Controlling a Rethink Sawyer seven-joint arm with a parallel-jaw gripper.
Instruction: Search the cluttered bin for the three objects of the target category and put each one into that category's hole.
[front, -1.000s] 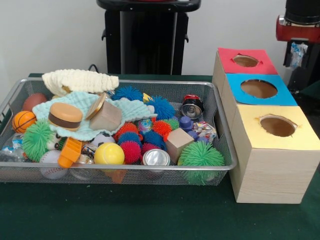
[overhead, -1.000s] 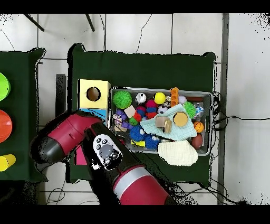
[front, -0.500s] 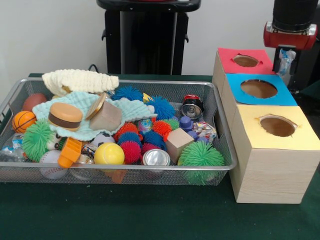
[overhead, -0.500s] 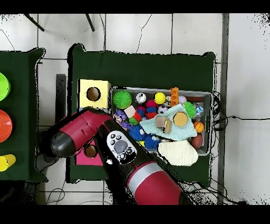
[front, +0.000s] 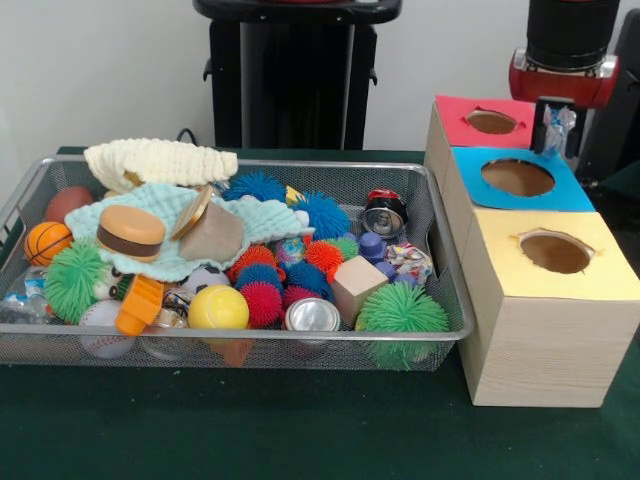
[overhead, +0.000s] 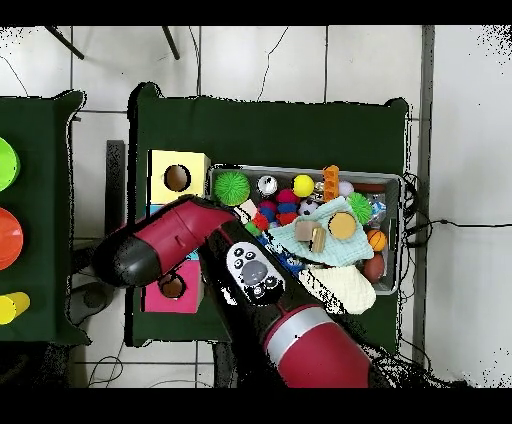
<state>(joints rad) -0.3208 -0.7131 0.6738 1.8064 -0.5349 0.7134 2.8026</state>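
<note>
My gripper (front: 553, 128) hangs at the far right above the back corner of the blue-topped box (front: 517, 178), next to the red-topped box (front: 490, 120). It is shut on a crumpled clear plastic piece (front: 560, 117). The yellow-topped box (front: 555, 252) stands nearest, and each box has a round hole. The wire bin (front: 230, 335) holds spiky balls, a silver can (front: 312, 316), a crushed can (front: 383, 212), a wooden cube (front: 356, 283), a toy burger (front: 130, 232) and cloths. In the overhead view my arm (overhead: 165, 245) covers the blue box and the gripper.
The boxes stand in a row against the bin's right end. From above, the yellow box (overhead: 160, 165) and red box (overhead: 160, 297) show on either side of my arm, beside the bin (overhead: 305, 170). A second green table with coloured discs (overhead: 5, 165) lies at the left.
In the front view my gripper has moved left with the plastic piece, from beyond the boxes to over the blue box's back corner. The bin's contents are unchanged.
</note>
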